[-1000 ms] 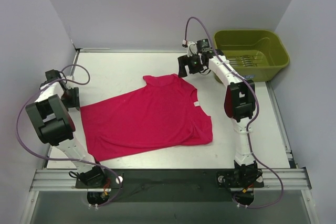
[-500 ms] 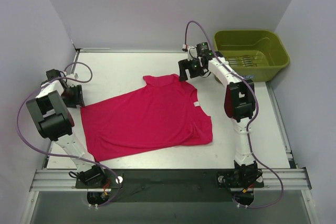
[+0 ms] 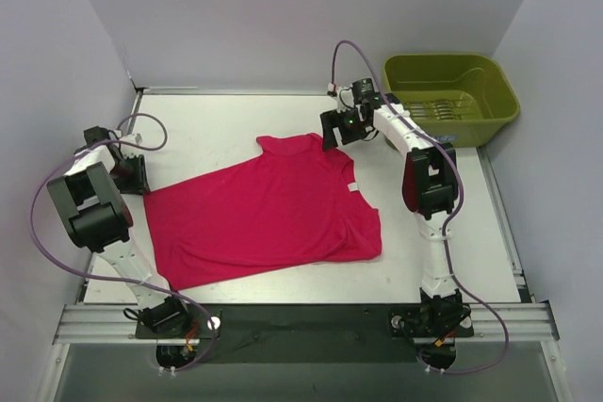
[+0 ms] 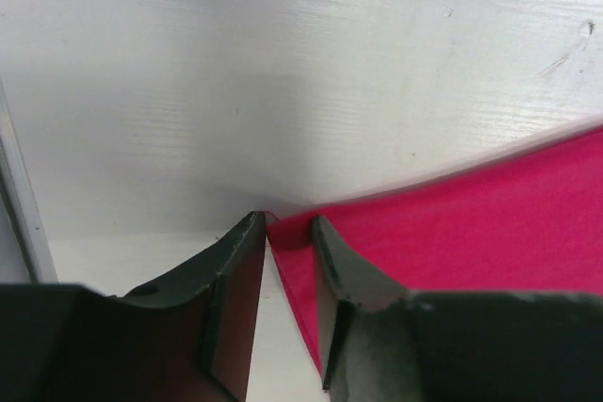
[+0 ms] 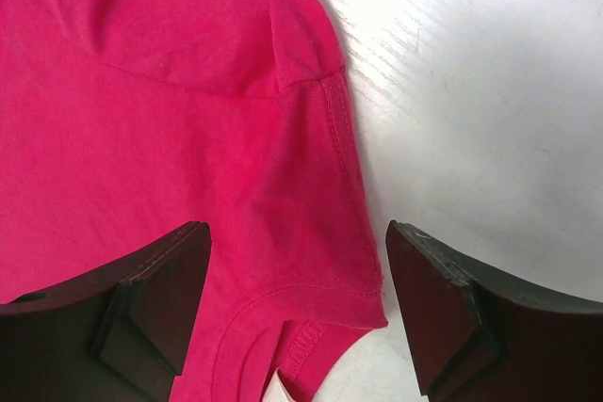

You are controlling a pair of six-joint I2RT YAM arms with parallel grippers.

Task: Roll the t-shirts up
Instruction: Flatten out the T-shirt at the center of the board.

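Note:
A magenta-red t-shirt (image 3: 264,214) lies flat on the white table, its neck to the right with a small white label (image 3: 351,185). My left gripper (image 3: 139,176) is low at the shirt's far left hem corner. In the left wrist view, the left gripper (image 4: 287,223) stands narrowly open, with the corner of the t-shirt (image 4: 471,223) between its fingers. My right gripper (image 3: 332,129) hovers over the shirt's far right corner. In the right wrist view, the right gripper (image 5: 297,233) is wide open above the t-shirt (image 5: 188,91) where shoulder seam and collar meet.
An olive-green plastic tub (image 3: 452,87) stands at the back right, beyond the right arm. Grey walls close in the table on three sides. A raised metal rail (image 4: 19,204) runs along the table's left edge beside the left gripper.
The left gripper has slid toward the shirt's left corner and its jaws have narrowed around it. The right gripper has shifted slightly over the shoulder, still open.

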